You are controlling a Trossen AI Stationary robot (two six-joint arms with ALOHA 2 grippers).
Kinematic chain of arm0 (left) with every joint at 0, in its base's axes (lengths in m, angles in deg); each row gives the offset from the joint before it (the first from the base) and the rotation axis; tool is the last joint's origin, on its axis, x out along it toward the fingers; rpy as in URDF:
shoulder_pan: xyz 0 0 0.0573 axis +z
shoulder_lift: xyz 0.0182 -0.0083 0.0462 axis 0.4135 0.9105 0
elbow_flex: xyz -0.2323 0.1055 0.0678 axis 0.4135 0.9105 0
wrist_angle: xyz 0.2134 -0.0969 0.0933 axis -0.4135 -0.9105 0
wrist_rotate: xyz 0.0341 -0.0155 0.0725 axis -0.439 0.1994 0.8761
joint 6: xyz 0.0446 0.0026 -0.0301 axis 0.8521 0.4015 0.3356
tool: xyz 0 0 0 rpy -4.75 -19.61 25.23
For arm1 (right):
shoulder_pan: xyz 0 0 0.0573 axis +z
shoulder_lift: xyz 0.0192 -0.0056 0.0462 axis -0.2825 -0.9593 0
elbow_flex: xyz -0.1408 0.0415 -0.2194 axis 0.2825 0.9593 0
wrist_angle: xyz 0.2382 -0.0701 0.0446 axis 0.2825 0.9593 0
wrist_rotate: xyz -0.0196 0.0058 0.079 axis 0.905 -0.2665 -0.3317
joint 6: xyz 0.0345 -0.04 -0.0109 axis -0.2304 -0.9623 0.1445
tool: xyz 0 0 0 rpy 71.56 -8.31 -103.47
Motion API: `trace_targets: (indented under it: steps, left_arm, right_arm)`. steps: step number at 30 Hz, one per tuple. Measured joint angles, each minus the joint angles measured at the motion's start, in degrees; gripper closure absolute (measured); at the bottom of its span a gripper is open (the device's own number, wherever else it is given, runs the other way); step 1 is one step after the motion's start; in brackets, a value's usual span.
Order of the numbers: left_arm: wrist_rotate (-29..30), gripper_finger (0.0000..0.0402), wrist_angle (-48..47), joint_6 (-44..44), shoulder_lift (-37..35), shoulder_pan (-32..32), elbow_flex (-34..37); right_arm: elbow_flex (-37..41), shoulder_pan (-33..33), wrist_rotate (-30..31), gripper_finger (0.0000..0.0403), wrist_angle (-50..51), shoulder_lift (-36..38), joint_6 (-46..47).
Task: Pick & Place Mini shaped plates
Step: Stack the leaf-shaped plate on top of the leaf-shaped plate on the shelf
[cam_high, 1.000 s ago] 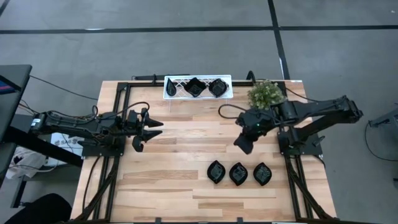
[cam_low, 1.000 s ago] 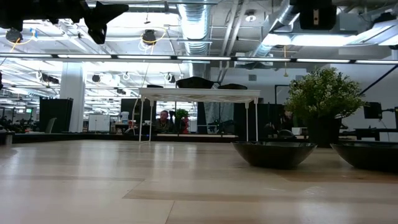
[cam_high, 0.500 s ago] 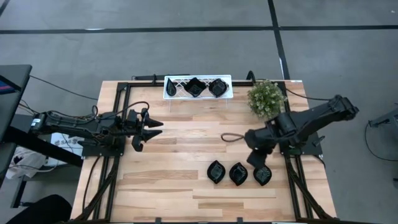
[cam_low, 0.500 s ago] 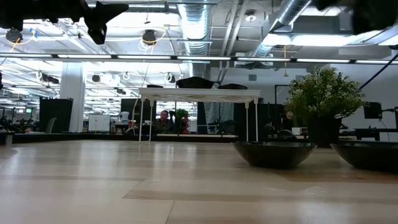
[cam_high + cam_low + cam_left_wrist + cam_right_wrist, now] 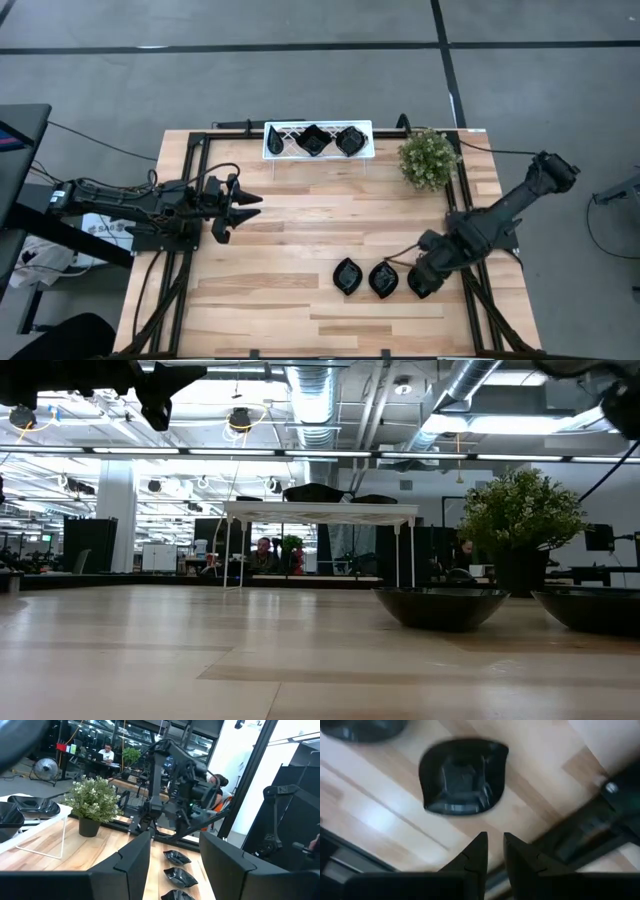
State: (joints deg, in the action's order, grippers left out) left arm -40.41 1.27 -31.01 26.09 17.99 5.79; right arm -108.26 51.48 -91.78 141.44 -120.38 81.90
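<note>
Three glossy black plates [image 5: 382,278] with rounded, slightly pointed corners sit in a row near the table's [image 5: 280,300] front edge, toward its right side. The right gripper [image 5: 493,851] hovers over the rightmost plate [image 5: 462,776], fingers nearly pressed together, holding nothing. The left gripper [image 5: 240,207] waits spread near the left edge.

From above, the right tool [image 5: 421,279] covers the rightmost of the three mini shaped plates [image 5: 383,279] on the counter [image 5: 280,290], hiding its outline, while the right wrist view shows one plate [image 5: 463,776] blurred and another [image 5: 362,729] cut off by the picture's edge.
</note>
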Motion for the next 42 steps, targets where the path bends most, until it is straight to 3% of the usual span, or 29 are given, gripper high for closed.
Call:
trace_targets:
  steps: [9,16,27,42]
  left_arm:
    - [0.00,0.0229,0.09,-0.24,0.00,0.00,0.00]
    - [0.01,0.0229,0.32,-0.24,0.00,0.00,0.00]
    - [0.01,0.0229,1.09,-0.24,0.01,0.00,0.00]
    - [0.00,0.0229,1.72,-0.24,0.01,0.00,0.00]
  right_arm:
    - [10.24,3.29,2.10,0.0346,-10.70,4.94,10.44]
    - [13.87,4.22,2.26,0.0346,-16.14,4.87,11.72]
    - [17.81,4.20,4.49,0.0346,-21.77,4.95,11.56]
    - [17.94,4.29,4.58,0.0346,-21.64,4.87,12.41]
